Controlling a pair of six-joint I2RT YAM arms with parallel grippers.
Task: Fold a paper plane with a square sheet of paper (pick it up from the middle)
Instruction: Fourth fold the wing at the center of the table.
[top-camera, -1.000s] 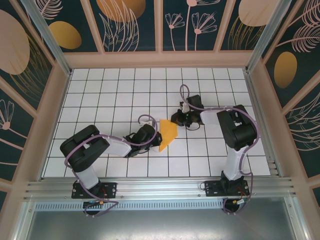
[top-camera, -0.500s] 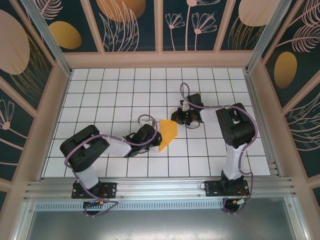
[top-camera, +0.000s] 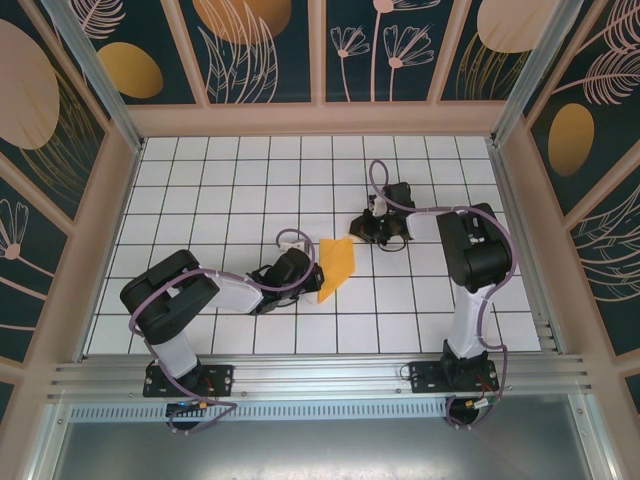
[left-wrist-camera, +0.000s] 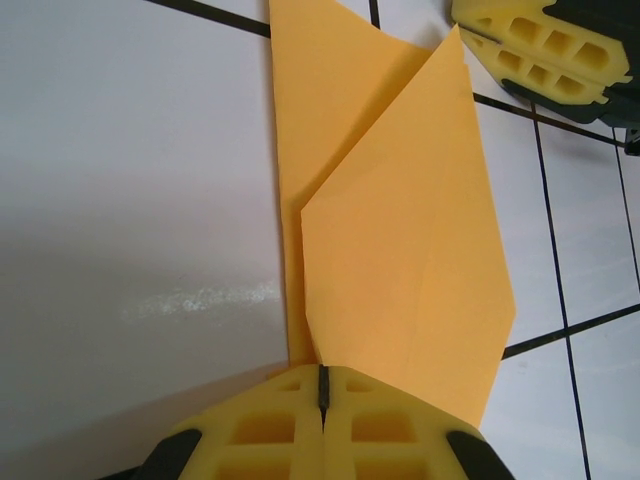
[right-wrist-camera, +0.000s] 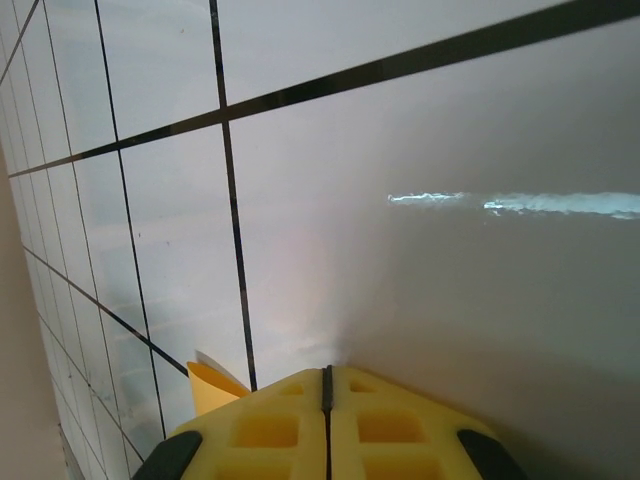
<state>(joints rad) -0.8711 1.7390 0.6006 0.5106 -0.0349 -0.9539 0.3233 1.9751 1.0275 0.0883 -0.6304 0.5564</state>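
Where the left arm reaches in over the near half of the table (top-camera: 240, 180), the left fingers (top-camera: 316, 281) are clamped on the sheet of paper (top-camera: 337, 265). The left wrist view shows this close up. The 2 yellow pads of the left fingers (left-wrist-camera: 300, 405) press together with no gap, and the orange-yellow sheet of paper (left-wrist-camera: 400, 250) comes out from the seam between them. The sheet is folded into a narrow shape. 1 flap lies over another layer, its slanted edge running up to a point at the far end. It sits near the middle of the white tiled table (left-wrist-camera: 120, 150).

Just beyond that point are the right fingers (left-wrist-camera: 540, 55). From above, the right fingers (top-camera: 357, 231) sit just beside the far right corner of the sheet; whether they touch it I cannot tell. In the right wrist view, the right fingers (right-wrist-camera: 300, 405) are pressed together on nothing. A corner of the sheet (right-wrist-camera: 212, 385) shows at their left, above the table (right-wrist-camera: 400, 130).
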